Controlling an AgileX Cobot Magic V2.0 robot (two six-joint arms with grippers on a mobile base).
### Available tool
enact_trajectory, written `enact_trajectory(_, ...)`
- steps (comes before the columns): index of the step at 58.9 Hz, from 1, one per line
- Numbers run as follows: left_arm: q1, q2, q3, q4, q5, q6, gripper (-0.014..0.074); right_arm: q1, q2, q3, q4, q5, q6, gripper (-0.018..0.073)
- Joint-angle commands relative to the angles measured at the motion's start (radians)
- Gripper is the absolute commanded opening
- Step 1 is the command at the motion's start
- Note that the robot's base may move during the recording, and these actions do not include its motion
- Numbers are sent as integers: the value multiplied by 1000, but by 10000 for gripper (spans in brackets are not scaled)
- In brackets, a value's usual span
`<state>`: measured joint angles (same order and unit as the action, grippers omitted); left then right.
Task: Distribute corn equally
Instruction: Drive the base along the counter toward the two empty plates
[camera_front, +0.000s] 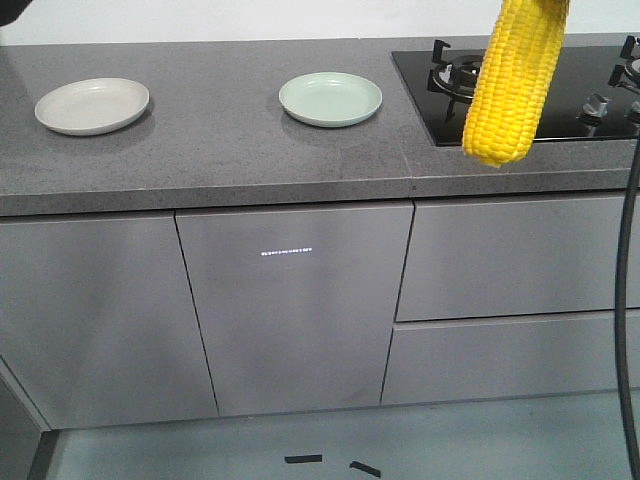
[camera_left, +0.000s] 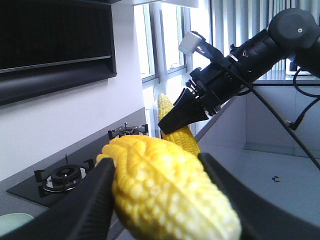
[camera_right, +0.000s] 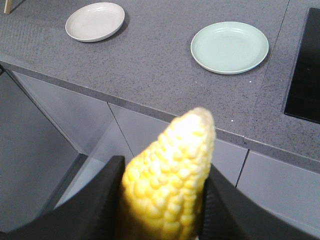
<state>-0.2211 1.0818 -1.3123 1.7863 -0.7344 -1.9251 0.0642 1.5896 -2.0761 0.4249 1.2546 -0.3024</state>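
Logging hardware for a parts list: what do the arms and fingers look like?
The right arm is black with a rounded joint, a pale grey block at the wrist and loose black cables. Its fingers and the left fingers are black wedges.

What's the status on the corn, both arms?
Both loaded: left gripper shut on first cob, right gripper shut on second cob. Empty: beige plate, green plate. Nothing seen blocking them.

matte black arm (camera_left: 260, 47), wedge-fingered black right pincer (camera_left: 169, 122), white wrist block (camera_left: 190, 44), trailing cables (camera_front: 622, 300)
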Motion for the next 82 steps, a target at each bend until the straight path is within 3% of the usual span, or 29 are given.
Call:
enact_trajectory(1, -2, -13, -30, 3, 36, -10, -6, -3, -36, -28, 25, -57, -7, -8)
enact_trajectory(82, -2, -13, -30, 3, 36, -10, -6, -3, -36, -28, 25, -57, -7, -8)
